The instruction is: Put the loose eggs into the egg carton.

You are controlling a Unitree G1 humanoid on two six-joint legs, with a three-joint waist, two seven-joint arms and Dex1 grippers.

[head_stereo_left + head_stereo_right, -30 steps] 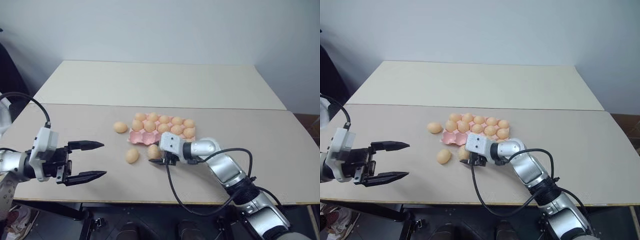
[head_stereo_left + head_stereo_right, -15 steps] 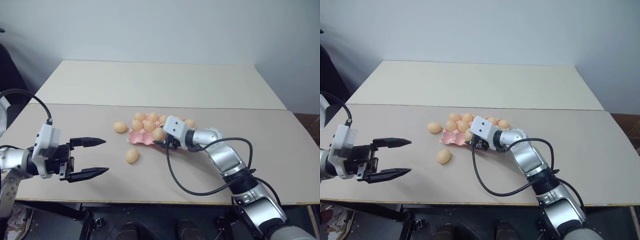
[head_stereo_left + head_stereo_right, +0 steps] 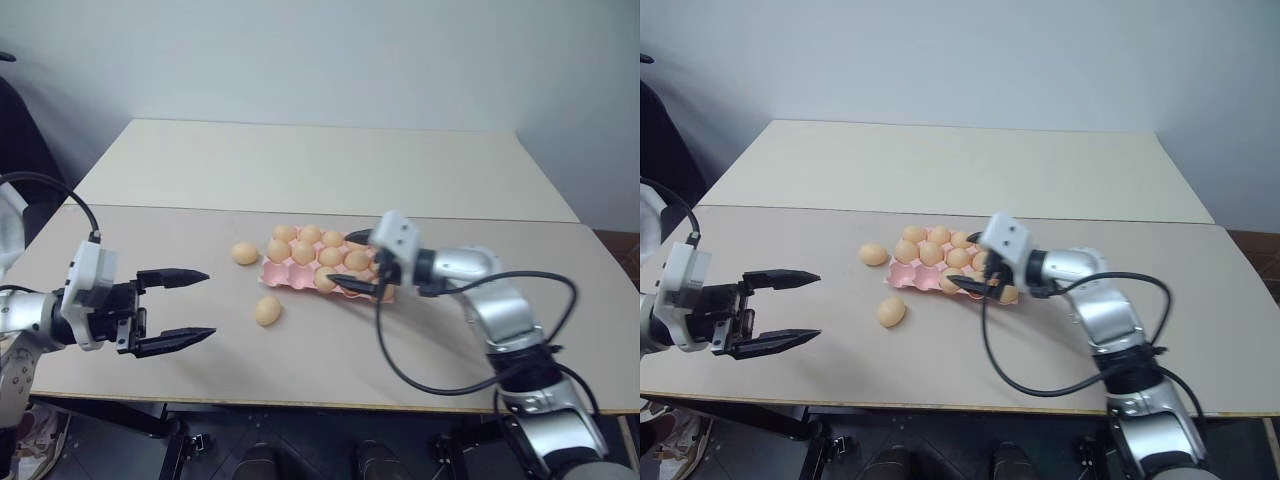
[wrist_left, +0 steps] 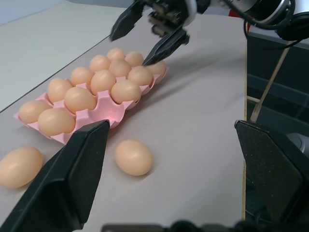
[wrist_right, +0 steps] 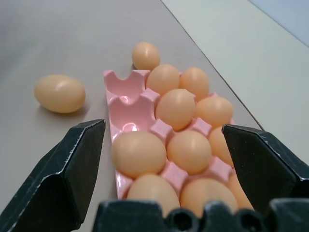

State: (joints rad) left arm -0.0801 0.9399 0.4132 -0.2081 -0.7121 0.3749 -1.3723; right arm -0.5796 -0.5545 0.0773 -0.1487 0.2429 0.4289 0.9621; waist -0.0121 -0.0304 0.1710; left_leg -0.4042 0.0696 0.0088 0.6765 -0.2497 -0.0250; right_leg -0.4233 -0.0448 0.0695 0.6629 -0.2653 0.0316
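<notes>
- Left gripper (image 3: 172,306): nearest the table's front edge on the left side, fingers spread wide, gripping nothing, aimed across the table (image 3: 300,180) toward the eggs.
- Loose egg, near (image 3: 267,311): lies on the bare tabletop just in front of the egg carton's left end, between the two grippers and apart from both.
- Right gripper (image 3: 358,264): poised above the right part of the carton, fingers wide apart and empty; the lower finger lies along the carton's front edge, the upper over its back row.
- Egg carton (image 5: 126,107): pink tray at mid-table, most cups filled; two front cups at its left end stand empty.
- Loose egg, far (image 3: 244,254): rests just beside the carton's left end, well apart from both grippers.
</notes>
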